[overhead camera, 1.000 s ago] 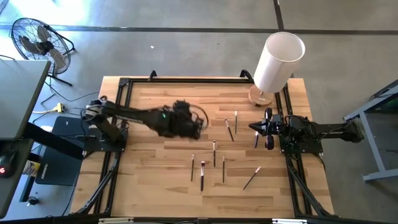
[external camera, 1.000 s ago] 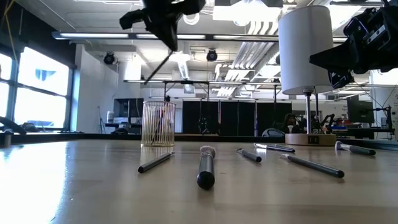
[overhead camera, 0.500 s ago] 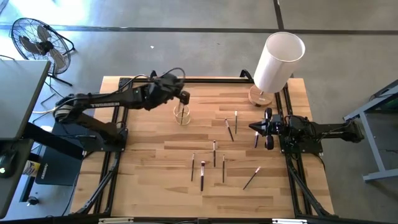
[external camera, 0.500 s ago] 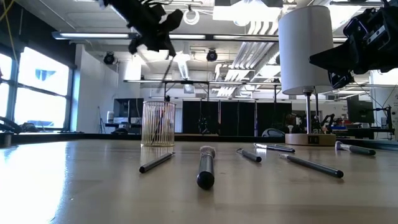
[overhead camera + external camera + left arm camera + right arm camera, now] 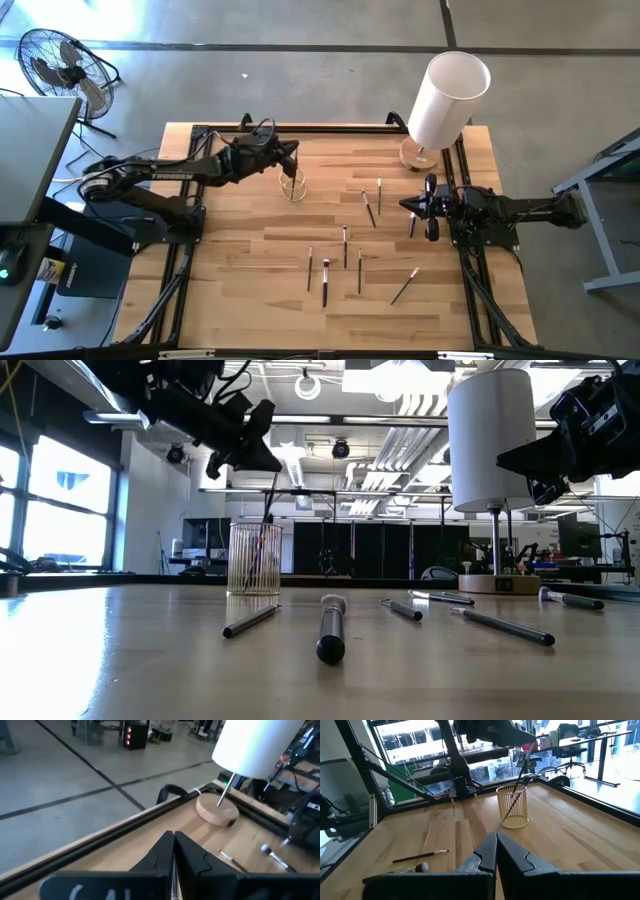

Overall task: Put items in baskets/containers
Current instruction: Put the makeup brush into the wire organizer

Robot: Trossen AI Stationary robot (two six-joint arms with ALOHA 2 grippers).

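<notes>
Gold wire cup [image 5: 293,186], far-left on the table [image 5: 240,250], with a brush [image 5: 516,797] leaning inside. The left gripper [image 5: 291,153], jaws together, has moved over the cup since the earlier frame. Loose brushes [image 5: 345,247] lie mid-table; white cylinder [image 5: 446,98] far-right. Right gripper [image 5: 411,204] waits, jaws together.

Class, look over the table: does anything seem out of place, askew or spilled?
Nothing is spilled or damaged. The cup stands upright with one brush leaning in it and another held in it by the left gripper. The other brushes lie scattered flat across the table, simply not yet collected.
</notes>
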